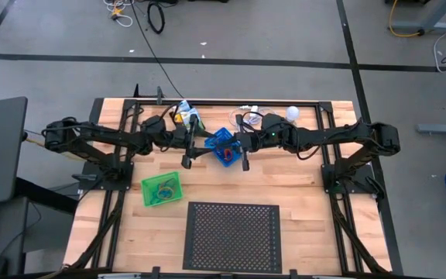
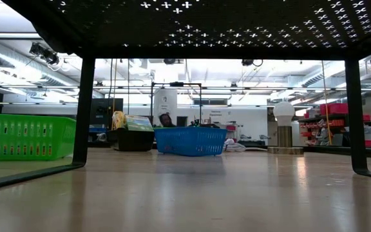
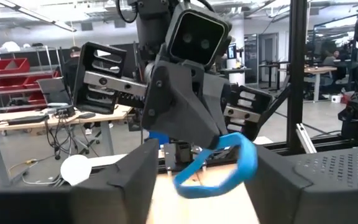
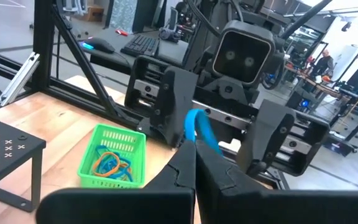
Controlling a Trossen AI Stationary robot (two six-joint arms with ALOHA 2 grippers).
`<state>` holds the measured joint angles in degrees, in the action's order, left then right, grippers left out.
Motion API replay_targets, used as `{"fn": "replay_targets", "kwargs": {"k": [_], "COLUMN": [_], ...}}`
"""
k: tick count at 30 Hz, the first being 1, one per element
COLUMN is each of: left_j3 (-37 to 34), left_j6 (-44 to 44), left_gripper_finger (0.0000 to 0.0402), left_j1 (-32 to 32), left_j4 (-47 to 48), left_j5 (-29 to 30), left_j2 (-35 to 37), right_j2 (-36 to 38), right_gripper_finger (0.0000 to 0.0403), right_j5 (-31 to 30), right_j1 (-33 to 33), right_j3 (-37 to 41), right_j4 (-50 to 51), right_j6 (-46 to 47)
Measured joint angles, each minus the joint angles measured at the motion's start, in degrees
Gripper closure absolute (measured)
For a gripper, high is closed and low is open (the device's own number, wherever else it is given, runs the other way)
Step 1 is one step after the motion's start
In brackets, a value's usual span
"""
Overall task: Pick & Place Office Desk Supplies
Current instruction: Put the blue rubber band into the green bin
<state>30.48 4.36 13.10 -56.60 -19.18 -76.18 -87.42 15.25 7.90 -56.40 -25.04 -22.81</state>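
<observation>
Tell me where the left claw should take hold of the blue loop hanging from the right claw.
Grip the free lower arc of the blue loop, the part sagging away from the right claw, which is pinched shut on its upper end. Come in level from the left arm's side: the left claw already faces it, open, with a finger on either side of the thin band.

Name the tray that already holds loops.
The green tray, standing alone nearer the perforated sheet: orange and blue loops lie tangled inside. The blue tray sits between both grippers.
</observation>
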Motion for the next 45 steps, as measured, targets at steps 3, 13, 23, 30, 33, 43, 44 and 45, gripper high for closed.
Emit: {"fn": "replay_targets", "kwargs": {"k": [3,13,23,30,33,43,44,45], "left_j3": [0.0,0.0,0.0,0.0,0.0,0.0,0.0,0.0], "left_j6": [0.1,2.5,5.0,4.7,1.2,-17.2,-18.9,-20.6], "left_gripper_finger": [0.0233,0.0396,0.0399,0.0400,0.0400,0.0400,0.0401,0.0401], "left_j1": [0.0,-0.4,-1.1,-5.7,-8.9,-21.0,-22.3,-23.4], "left_j4": [0.7,0.5,17.8,41.5,51.8,77.3,78.9,80.7], "left_j5": [0.0,-1.8,2.9,13.6,19.1,29.5,30.3,31.1], "left_j2": [0.0,0.2,7.5,17.6,21.3,24.4,24.0,23.7], "right_j2": [0.0,0.0,1.0,1.0,1.0,1.0,1.0,1.0], "right_gripper_finger": [0.0403,0.0402,0.0279,0.0188,0.0183,0.0197,0.0197,0.0197], "right_j5": [0.1,0.2,1.1,-0.5,-1.7,-3.4,-3.9,-4.3], "right_j1": [0.0,-0.1,0.0,0.0,0.0,1.0,1.1,1.4], "right_j3": [0.0,0.0,0.0,0.0,0.0,0.0,0.0,0.0], "right_j4": [-0.1,-0.1,7.4,18.3,22.0,32.8,33.6,34.4], "right_j6": [0.0,0.2,6.8,6.0,5.9,4.9,4.9,4.9]}}
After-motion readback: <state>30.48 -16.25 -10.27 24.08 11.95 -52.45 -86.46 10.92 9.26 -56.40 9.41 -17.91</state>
